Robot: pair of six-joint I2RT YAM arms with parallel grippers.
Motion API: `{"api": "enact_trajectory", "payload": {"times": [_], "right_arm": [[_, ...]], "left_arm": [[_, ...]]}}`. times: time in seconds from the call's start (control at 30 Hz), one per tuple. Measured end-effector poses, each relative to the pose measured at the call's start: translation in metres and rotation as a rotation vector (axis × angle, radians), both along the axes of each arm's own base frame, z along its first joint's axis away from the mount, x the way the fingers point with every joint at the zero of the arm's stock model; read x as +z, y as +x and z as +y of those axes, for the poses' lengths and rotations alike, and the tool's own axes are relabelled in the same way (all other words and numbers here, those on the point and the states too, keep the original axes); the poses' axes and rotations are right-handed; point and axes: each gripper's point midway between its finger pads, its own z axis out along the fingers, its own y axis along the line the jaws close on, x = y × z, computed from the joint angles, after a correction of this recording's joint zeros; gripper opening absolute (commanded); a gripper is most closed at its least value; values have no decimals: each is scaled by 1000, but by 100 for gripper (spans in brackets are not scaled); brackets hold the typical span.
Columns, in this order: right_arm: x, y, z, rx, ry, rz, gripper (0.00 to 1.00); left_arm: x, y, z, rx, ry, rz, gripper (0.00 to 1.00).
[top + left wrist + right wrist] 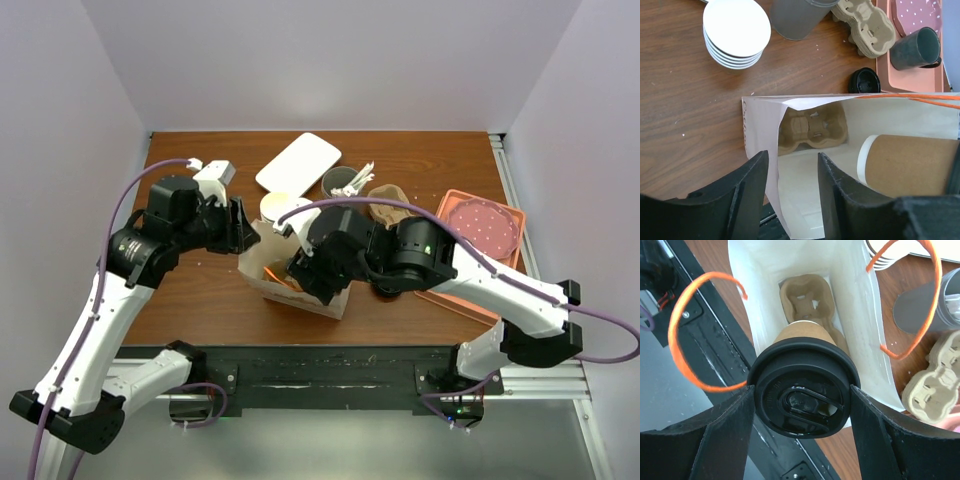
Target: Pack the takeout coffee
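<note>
Closest to your right wrist camera is the black lid (805, 390) of the takeout coffee (809, 334). Your right fingers (725, 435) are clamped on it, one on each side of the lid's rim. The cup's brown-sleeved body points down into the open mouth of the white paper bag (860, 315). At the bottom of the bag sits a cardboard cup carrier (805, 302), and the bag's orange handles (680, 340) loop out to either side.

In the left wrist view, the cup's white base is inside the bag and a little short of the carrier. Your left fingers (752, 195) stand apart at the bag's rim, with the edge of the bag wall in the gap between them and not pinched.

On the brown tabletop (685, 100) beyond the bag you have a stack of flat white discs (735, 32), a pile of spare carriers (865, 27) and a loose black lid (864, 81) just beside the bag. A dark grey cup (917, 47) stands on the orange tray (912, 82).
</note>
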Motion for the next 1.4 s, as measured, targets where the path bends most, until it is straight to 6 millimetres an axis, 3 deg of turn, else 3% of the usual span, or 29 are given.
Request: {"api": "enact_trajectory", "payload": {"times": [0.1,0.3,0.5,0.73,0.87,1.07,1.4], "right_arm": [[-3,-10,1,7,-19,-22,44],[-29,-28,1,31,-103,-47,44],[-41,-22,-1,1,-137,-81,44],[-42,-14,-6,-34,-156,-118,44],[-40,-9,-8,-54,-160,-141,44],[-36,-5,-5,-57,-149,-171,44],[-32,3,11,50,-159,-268,45]], "left_arm": [[1,-5,3,-1,6,-7,57],[2,-12,10,5,19,-25,58],[-5,-7,13,5,61,-24,56],[-8,-5,12,-1,71,-17,41],[-5,-10,7,-33,39,-20,19],[-3,-23,-3,-89,-31,-40,0],[5,-34,-13,-161,-113,-135,0]]}}
